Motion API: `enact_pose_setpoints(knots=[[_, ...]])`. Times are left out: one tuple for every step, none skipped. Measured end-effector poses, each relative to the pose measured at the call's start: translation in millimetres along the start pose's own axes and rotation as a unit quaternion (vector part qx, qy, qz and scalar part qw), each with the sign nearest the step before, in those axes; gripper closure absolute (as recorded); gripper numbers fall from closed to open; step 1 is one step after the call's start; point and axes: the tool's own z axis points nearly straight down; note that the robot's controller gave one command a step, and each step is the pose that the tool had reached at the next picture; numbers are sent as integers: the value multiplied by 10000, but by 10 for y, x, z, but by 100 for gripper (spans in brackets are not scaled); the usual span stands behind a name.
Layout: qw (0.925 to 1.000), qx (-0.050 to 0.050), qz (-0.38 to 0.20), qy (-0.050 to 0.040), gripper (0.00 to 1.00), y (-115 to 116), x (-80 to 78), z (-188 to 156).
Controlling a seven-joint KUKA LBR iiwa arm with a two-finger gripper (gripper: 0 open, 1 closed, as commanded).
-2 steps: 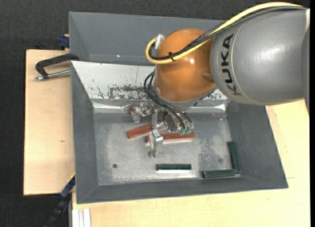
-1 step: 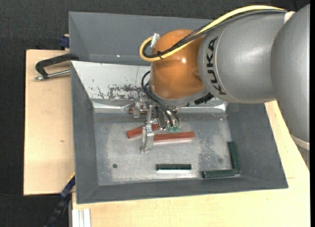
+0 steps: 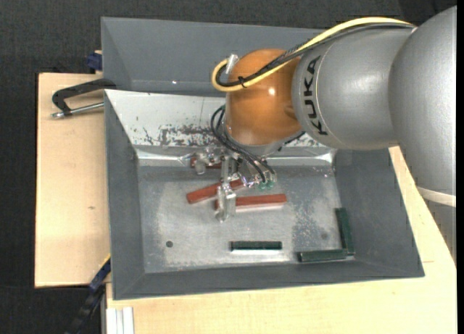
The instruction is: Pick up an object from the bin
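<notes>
Red-brown stick (image 3: 262,201) lies mid-bin (image 3: 163,216), a second (image 3: 199,195) just left of it. Tool (image 3: 223,206) is down where they meet; can't tell its opening or any grip. Judging nothing lifted yet. Dark bars (image 3: 255,246) along the front lie apart.

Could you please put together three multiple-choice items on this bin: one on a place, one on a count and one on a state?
1. Where is the pincer?
A. over the red-brown sticks in mid-bin
B. at the front right corner
C. outside the bin

2. How many dark bars lie in the bin?
A. one
B. three
C. five

3. How does the front middle dark bar lie?
A. leaning upright on a wall
B. under the red-brown sticks
C. flat and alone on the floor

Key:
1 A, it hangs right above the sticks.
2 B, one is at the front middle and two are at the front right.
3 C, bare floor shows all round it.
</notes>
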Motion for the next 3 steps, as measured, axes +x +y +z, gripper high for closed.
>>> enact_pose_setpoints(knots=[[9985, -2, -544, 15, 100, -339, -102, 426], [9985, -3, -542, 15, 100, -338, -102, 426], [9960, 27, -893, -53, 100, -823, 120, -1448]])
